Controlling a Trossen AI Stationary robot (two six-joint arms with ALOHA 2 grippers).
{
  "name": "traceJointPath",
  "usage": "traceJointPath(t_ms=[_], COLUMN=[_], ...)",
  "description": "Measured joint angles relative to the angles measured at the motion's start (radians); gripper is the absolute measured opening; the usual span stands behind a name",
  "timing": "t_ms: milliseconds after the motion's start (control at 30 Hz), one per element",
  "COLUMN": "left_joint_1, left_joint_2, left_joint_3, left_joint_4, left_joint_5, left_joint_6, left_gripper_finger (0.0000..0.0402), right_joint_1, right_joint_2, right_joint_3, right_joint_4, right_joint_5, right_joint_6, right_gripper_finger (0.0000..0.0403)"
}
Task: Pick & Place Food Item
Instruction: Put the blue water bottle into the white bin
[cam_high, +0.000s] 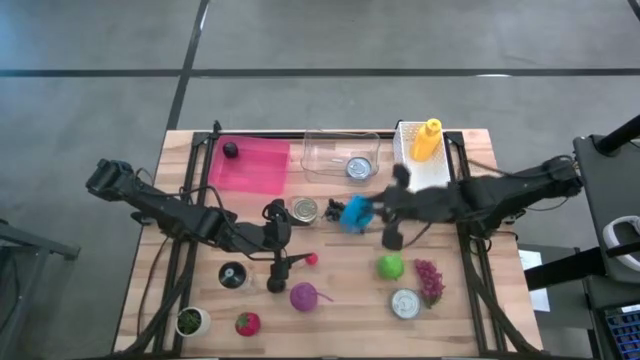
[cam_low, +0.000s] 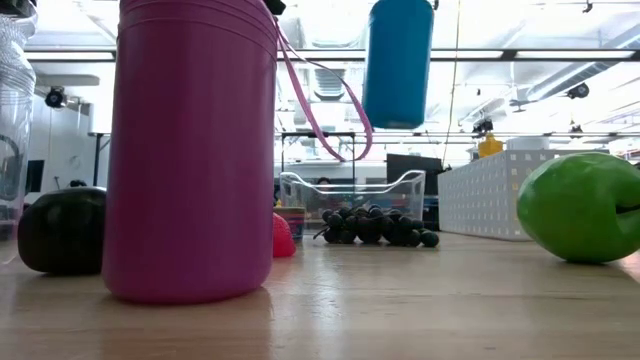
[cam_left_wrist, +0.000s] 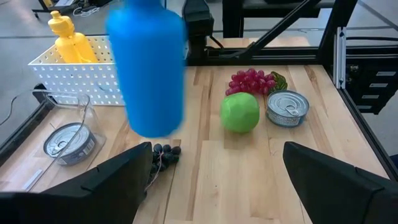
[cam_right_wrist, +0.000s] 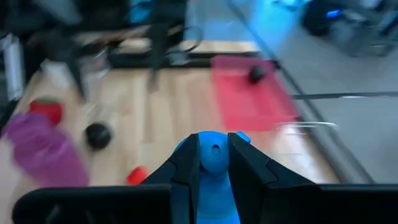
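Left gripper (cam_high: 277, 262) hangs mid-table, jaws wide and empty. Right gripper (cam_high: 368, 211) is clamped on the blue bottle (cam_high: 354, 214), held clear above the table centre. Pick appears done; placing remains, destination not evident.
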Motion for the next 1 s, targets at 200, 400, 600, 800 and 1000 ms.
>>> traceJointPath(t_ms=[200,400,600,800,1000], left_joint_1=[0.0,0.0,0.0,0.0,0.0], left_joint_2=[0.0,0.0,0.0,0.0,0.0], left_joint_3=[0.0,0.0,0.0,0.0,0.0], left_joint_4=[0.0,0.0,0.0,0.0,0.0], left_joint_5=[0.0,0.0,0.0,0.0,0.0], left_joint_6=[0.0,0.0,0.0,0.0,0.0], left_gripper_finger=[0.0367,0.0359,0.0357,0.0364,0.0369], right_joint_1=[-0.123,-0.248,-0.354,-0.455,-0.572], right_joint_2=[-0.13,-0.204,-0.214,-0.181,-0.13], right_joint_3=[-0.005,-0.007,-0.013,-0.017,-0.027], right_joint_4=[-0.039,-0.086,-0.145,-0.182,-0.18], right_joint_5=[0.102,0.253,0.395,0.442,0.441], right_joint_6=[0.019,0.054,0.091,0.128,0.157], right_gripper_finger=[0.0056,0.0056,0.0056,0.0056,0.0056])
